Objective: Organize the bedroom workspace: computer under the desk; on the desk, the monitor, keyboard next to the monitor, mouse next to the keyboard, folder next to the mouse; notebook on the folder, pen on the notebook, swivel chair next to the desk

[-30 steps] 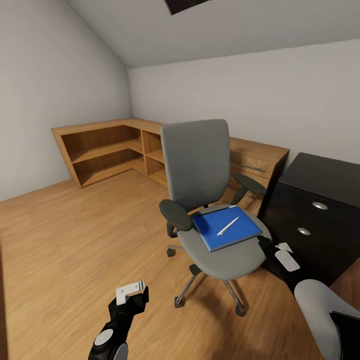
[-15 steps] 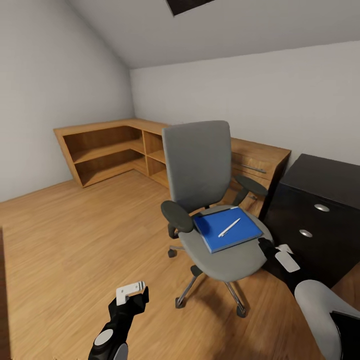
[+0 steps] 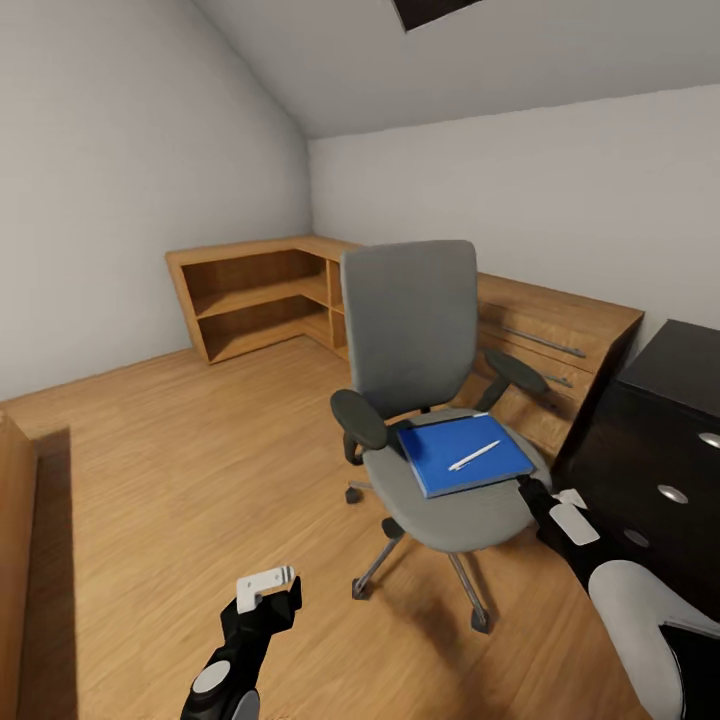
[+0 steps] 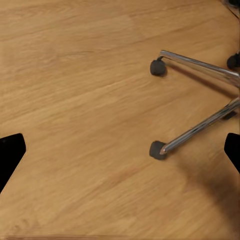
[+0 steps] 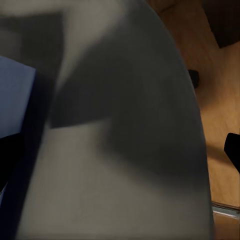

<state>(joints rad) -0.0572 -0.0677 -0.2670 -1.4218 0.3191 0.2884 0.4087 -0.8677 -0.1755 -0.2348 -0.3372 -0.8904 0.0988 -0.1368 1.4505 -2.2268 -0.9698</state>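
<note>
A grey swivel chair stands mid-room on the wood floor. On its seat lies a flat blue cover, folder or notebook, I cannot tell which, with a white pen on top. My right gripper is open at the seat's right front edge; in the right wrist view the grey seat is very close, with the blue cover beyond. My left gripper hangs open low over the floor, near the chair's legs and a caster.
A wooden L-shaped desk with open shelves and drawers runs along the far walls behind the chair. A black cabinet with silver knobs stands at the right. Another wooden edge shows at far left. Bare floor lies left of the chair.
The whole picture has shifted right, so the camera has turned left; a wooden edge has come in at far left. Both grippers hold their places in the picture.
</note>
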